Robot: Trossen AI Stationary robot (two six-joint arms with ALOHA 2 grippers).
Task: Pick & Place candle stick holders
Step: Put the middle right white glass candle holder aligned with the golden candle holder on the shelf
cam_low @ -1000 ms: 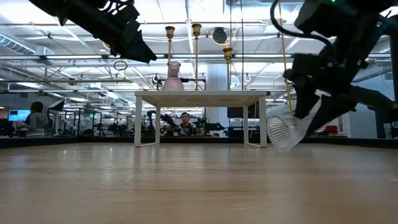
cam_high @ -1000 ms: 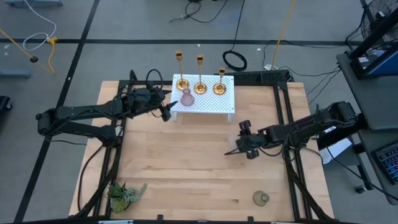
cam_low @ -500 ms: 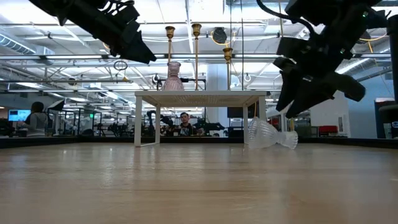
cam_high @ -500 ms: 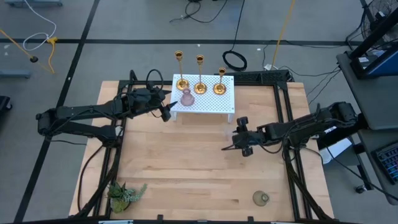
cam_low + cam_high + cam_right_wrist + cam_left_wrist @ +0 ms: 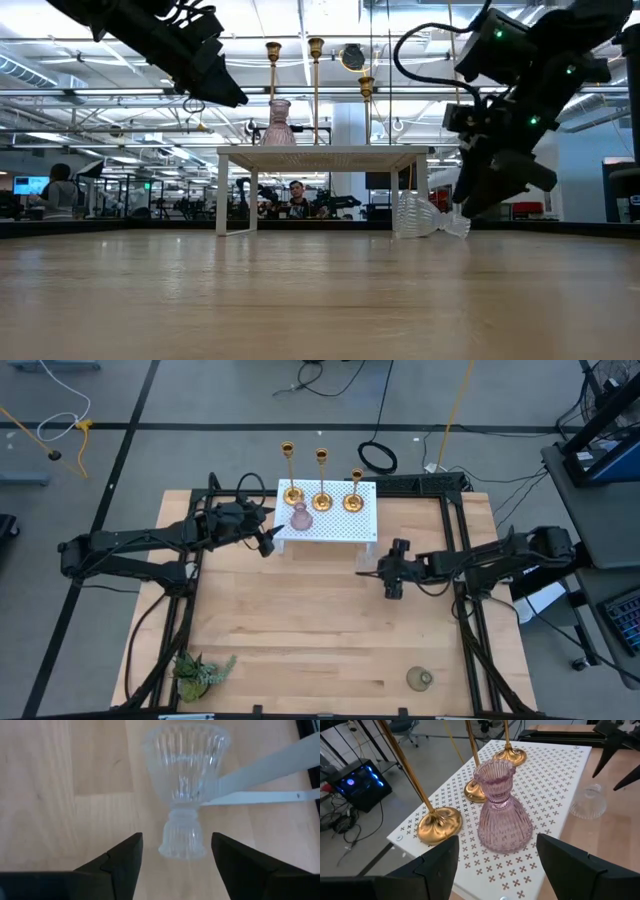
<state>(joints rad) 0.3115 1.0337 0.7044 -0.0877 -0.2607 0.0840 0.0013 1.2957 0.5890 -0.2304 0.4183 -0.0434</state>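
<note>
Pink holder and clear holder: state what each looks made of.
Pink holder: apparently ribbed, translucent tinted glass; the rack's pattern shows faintly through it. Clear holder: likely colourless fluted glass, glossy, lying on its side; the wood shows through it.

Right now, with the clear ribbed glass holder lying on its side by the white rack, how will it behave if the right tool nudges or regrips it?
The clear ribbed glass holder lies on its side, so it will probably roll in an arc. Its glass looks smooth, likely slippery, and breakable. The open right tool straddles its narrow end.
</note>
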